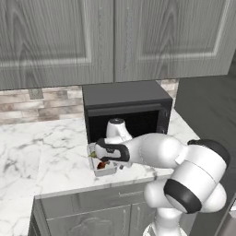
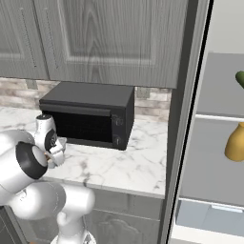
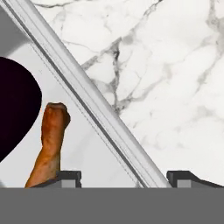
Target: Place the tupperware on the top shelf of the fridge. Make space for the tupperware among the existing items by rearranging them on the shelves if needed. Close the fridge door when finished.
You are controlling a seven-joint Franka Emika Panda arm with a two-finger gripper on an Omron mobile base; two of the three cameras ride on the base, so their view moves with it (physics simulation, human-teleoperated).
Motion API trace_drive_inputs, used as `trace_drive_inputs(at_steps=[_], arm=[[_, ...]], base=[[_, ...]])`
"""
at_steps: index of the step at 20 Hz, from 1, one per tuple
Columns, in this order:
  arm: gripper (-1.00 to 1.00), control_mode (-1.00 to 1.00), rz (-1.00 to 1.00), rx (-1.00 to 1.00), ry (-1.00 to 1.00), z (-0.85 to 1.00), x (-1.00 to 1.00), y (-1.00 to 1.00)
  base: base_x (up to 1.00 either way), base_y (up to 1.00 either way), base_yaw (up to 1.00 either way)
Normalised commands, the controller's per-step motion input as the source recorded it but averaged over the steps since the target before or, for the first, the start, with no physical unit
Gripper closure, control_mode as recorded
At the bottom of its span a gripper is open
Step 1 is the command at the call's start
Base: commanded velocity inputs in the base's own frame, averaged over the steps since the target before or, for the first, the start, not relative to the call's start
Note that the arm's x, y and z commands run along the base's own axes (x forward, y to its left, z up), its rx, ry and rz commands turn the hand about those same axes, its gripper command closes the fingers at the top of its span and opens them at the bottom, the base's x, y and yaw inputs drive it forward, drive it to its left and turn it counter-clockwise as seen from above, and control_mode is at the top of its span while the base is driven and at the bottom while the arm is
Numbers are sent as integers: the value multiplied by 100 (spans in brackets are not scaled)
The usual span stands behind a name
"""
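Observation:
The tupperware (image 1: 104, 169), a clear tub with food in it, sits on the marble counter (image 1: 46, 152) in front of the microwave. My gripper (image 1: 102, 161) points down onto its right rim. In the hand view my gripper (image 3: 124, 177) is open, its finger tips astride the tub's wall (image 3: 94, 105); a brown-orange piece of food (image 3: 52, 131) and a dark one (image 3: 15, 109) lie inside. The fridge (image 2: 214, 143) stands open at the right. A green cucumber (image 2: 239, 78) lies on its top shelf (image 2: 217, 95), an orange-yellow bottle (image 2: 236, 143) on the shelf below. I cannot make out the fridge door.
A black microwave (image 1: 126, 108) stands right behind the tub against the tiled wall. Grey wood-grain cabinets (image 1: 110, 37) hang above the counter. A tall dark grey panel (image 1: 207, 115) borders the counter on the right. Bare marble stretches to the left of the tub.

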Motion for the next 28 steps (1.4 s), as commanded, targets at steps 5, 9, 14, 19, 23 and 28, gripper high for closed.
trace_drive_inputs(at_steps=[5,9,14,19,23,28], arm=[[100,-100,0,0,0,0,-2,0],[100,-100,0,1,0,49,-43,-12],[100,-100,0,0,-5,91,-72,-25],[100,-100,0,0,-24,94,-86,-42],[100,-100,0,0,-28,88,-74,-73],[100,-100,3,6,-19,98,-53,-91]], base=[[0,0,0],[0,0,0],[0,0,0],[0,0,0],[0,0,0],[0,0,0]])
